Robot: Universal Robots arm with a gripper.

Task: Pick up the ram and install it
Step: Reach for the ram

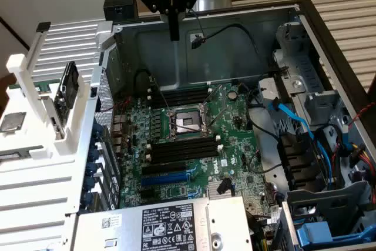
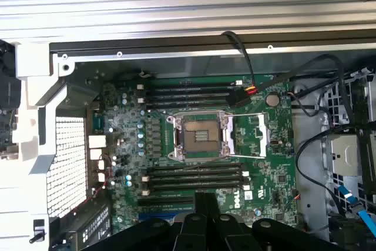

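My gripper [image 1: 174, 27] hangs high over the back wall of the open computer case, its black fingers pressed together and nothing between them. In the wrist view the shut gripper [image 2: 206, 203] sits above the motherboard [image 2: 258, 168], close to the lower bank of black memory slots [image 2: 194, 176]. A second bank [image 2: 188, 95] lies beyond the CPU socket [image 2: 202, 136]. A dark narrow stick with a green edge, which looks like the ram [image 1: 66, 86], stands upright in the white rack [image 1: 35, 163] at the exterior view's left, well away from the gripper.
The case walls [image 1: 235, 45] ring the motherboard [image 1: 235, 121]. A power supply [image 1: 170, 227] with a black label sits at the front. Blue and black cables [image 1: 294, 123] and drive bays crowd the exterior view's right. A black cable [image 2: 244, 63] hangs over the upper slots.
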